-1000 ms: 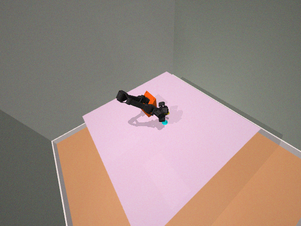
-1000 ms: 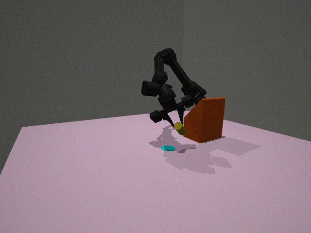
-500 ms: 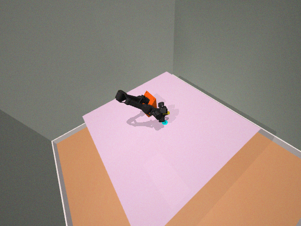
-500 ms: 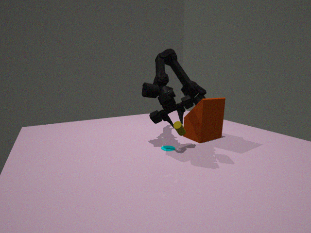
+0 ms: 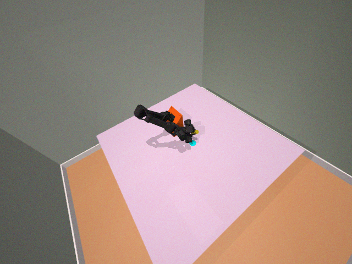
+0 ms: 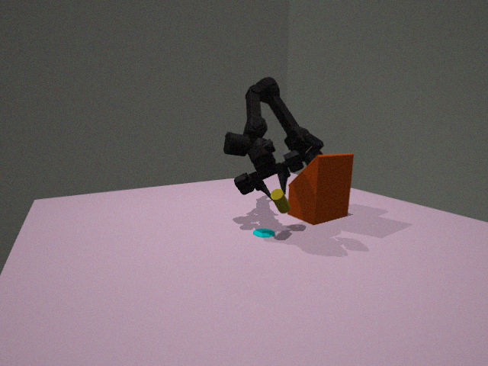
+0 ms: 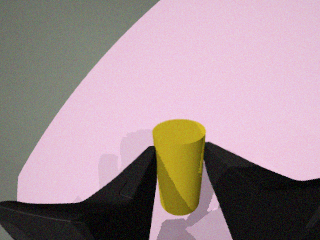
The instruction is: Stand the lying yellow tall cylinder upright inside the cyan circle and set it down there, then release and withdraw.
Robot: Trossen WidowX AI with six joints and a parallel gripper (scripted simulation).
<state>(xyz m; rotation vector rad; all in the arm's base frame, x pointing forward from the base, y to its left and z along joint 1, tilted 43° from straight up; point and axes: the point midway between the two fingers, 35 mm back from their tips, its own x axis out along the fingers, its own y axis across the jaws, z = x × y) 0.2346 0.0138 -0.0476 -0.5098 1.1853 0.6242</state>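
Note:
The yellow tall cylinder [image 5: 196, 131] [image 6: 280, 201] [image 7: 179, 167] is off the table, held tilted, its upper end leaning to the left in the exterior view. My gripper [image 6: 279, 195] [image 7: 179, 150] is shut on it, with one finger on each side in the wrist view. In the top view the fingers are mostly hidden by the gripper body. The cyan circle [image 5: 193, 143] [image 6: 263, 232] lies flat on the table, below and to the left of the cylinder in the exterior view, with nothing standing on it. The circle is not seen in the wrist view.
A large orange block [image 5: 176, 116] [image 6: 332, 189] with a sloped side stands close beside the gripper, to its right in the exterior view. The pink table top [image 5: 181, 181] [image 6: 197, 284] [image 7: 240, 70] carries shadows of the arm around the circle.

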